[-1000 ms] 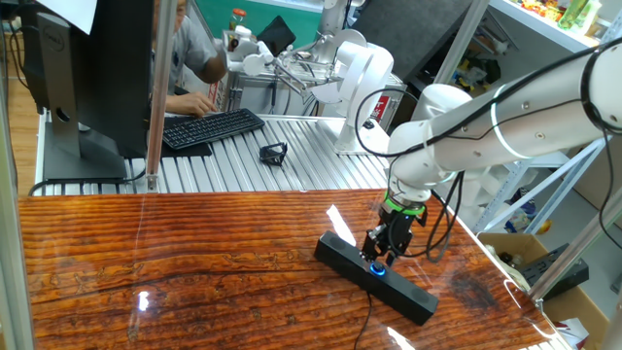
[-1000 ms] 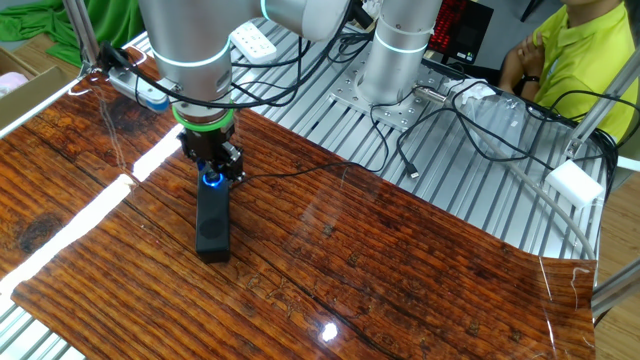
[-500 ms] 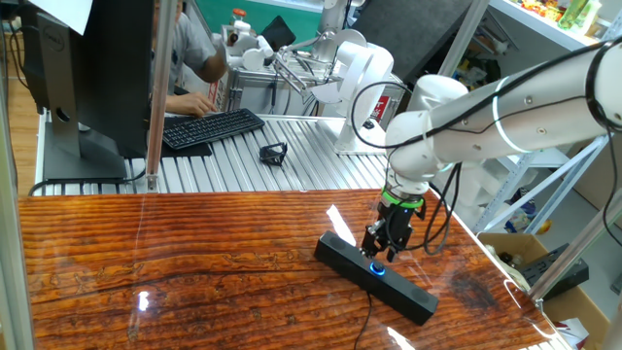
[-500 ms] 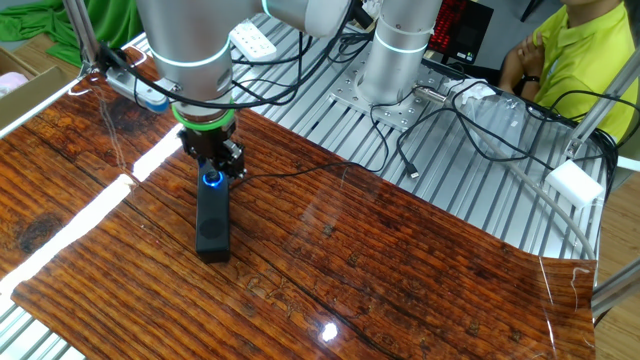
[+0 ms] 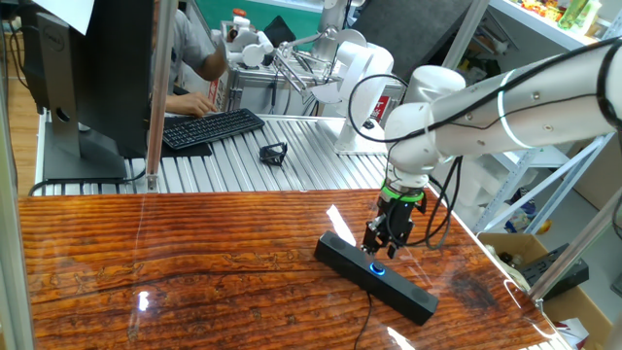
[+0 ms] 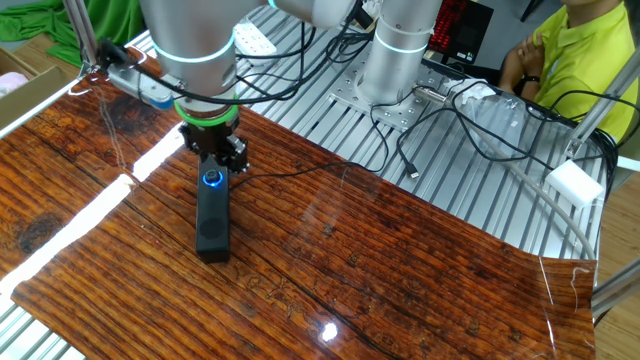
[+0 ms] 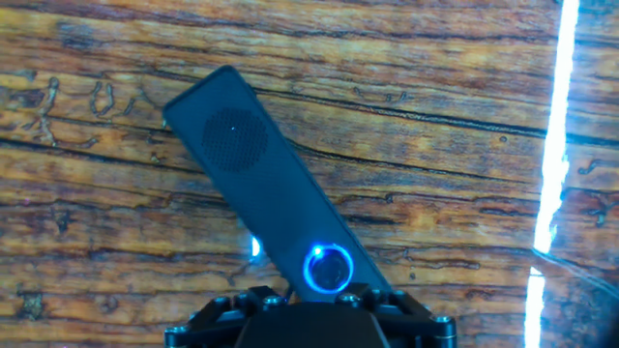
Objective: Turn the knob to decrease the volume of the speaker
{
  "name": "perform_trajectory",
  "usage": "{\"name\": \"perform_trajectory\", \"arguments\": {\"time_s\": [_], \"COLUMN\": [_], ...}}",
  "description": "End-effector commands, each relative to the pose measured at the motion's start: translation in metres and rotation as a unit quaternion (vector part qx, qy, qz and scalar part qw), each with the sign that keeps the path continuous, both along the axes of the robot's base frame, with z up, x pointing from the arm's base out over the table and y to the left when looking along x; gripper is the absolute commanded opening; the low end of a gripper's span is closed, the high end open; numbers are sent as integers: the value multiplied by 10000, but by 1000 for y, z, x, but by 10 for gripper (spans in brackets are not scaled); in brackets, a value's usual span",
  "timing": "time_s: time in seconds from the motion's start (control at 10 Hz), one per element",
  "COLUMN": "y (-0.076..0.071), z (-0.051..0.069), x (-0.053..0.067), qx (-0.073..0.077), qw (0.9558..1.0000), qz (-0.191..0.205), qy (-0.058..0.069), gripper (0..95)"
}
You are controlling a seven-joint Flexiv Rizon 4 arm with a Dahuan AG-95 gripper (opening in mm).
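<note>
Lifted clear since a second ago, the black two-finger gripper (image 5: 387, 251) hangs empty over the blue-ringed round knob (image 6: 212, 180) atop the slim matte-black speaker (image 5: 374, 276) on the wooden table (image 5: 175, 262); its opening is unclear. Turning seems finished; retreat next.

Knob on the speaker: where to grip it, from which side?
Grip the knob by its round edge, fingers on opposite sides, coming straight down. It sits in the top face of the speaker, which lies flat on the table, so probably only a top approach reaches it. It looks low, so little to pinch.
</note>
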State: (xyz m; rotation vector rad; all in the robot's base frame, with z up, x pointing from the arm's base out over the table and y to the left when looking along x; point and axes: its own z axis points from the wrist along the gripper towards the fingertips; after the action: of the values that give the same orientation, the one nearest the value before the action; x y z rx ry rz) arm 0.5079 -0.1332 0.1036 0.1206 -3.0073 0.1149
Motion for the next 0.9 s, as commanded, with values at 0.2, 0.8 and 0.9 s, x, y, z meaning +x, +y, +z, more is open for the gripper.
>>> {"name": "perform_trajectory", "arguments": {"time_s": [0.2, 0.8, 0.9], "y": [3, 7, 8], "z": [14, 48, 55], "x": [-6, -44, -50], "qx": [-55, -150, -161], "qw": [10000, 9999, 9999], "qz": [37, 44, 35], "qy": [47, 20, 18], "gripper": [380, 380, 380]}}
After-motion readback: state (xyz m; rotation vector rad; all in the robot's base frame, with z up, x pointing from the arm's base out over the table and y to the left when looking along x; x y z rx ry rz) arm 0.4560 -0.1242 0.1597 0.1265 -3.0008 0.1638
